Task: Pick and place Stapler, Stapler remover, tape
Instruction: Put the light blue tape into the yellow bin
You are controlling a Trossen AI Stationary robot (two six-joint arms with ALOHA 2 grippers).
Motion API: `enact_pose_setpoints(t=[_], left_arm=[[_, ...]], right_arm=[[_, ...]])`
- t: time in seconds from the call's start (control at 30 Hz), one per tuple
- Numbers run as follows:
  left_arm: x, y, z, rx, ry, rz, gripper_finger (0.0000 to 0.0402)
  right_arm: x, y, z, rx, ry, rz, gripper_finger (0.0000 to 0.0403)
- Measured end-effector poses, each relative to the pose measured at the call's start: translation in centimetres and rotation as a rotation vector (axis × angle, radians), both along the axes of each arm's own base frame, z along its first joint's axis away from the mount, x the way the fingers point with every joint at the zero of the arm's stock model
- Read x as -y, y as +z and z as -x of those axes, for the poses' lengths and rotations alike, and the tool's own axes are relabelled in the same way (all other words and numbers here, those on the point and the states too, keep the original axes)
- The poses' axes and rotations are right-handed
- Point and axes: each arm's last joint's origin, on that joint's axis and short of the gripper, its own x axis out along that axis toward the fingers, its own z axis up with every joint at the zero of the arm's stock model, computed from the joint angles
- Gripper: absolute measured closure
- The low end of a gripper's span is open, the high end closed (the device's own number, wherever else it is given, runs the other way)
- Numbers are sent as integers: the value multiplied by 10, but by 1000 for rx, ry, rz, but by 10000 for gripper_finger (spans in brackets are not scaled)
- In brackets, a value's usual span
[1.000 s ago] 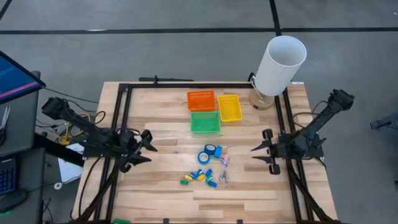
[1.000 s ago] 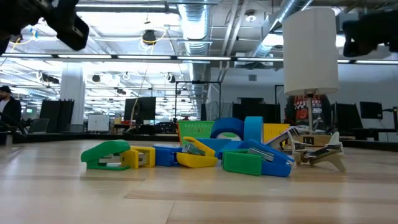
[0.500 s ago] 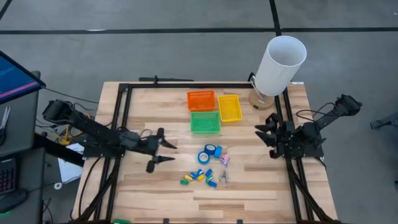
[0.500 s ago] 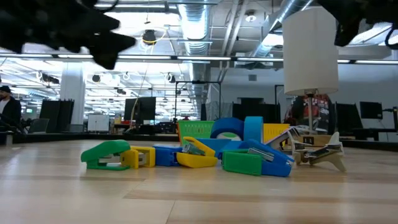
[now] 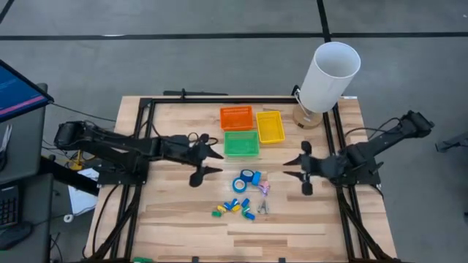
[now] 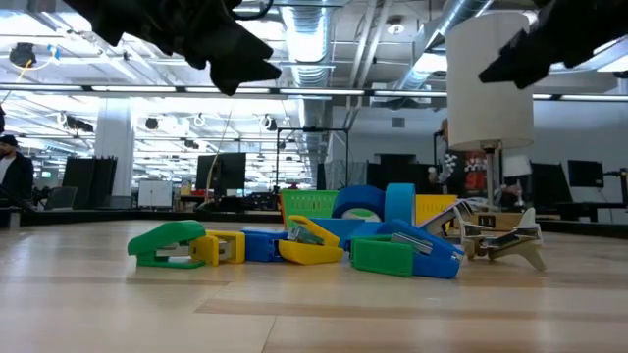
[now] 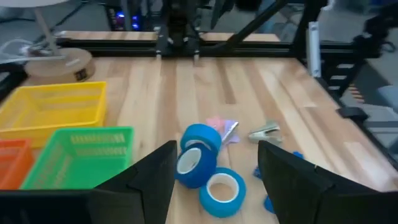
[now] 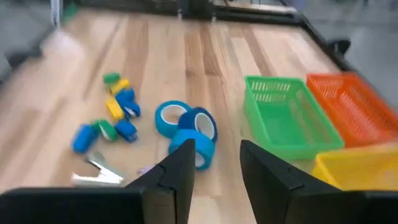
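The three blue rolls of tape are seen near the table's middle, just in front of the green basket, with the small staplers heaped nearer the front edge. The left gripper is held above the wood just left of the tape — fingers spread, nothing between them. The right gripper hangs to the tape's right, fingers parted and empty.

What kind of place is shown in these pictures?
Probably a large open robotics lab or office: a light wooden worktable edged by a black metal frame, rows of dark computer monitors behind it, and exposed silver ceiling ducts under strip lights.
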Motion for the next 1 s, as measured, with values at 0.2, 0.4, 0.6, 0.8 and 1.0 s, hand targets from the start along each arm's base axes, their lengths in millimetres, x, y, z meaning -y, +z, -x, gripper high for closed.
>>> enact_pose_setpoints(t=[0.2,0.4,0.6,0.8,1.0], left_arm=[[6,-11,4,-113,-67,49,188],[16,-12,5,-132,-114,57,188],[20,-12,6,-131,-133,51,188],[20,-12,6,-129,-136,41,188],[20,-12,6,-126,-137,40,188]], right_arm=[[-8,1,-37,-83,167,94,283],[-3,7,-78,-191,122,92,283],[4,4,-112,-376,129,67,283],[3,-6,-139,-606,120,121,283],[-12,-27,-159,-793,216,251,283]])
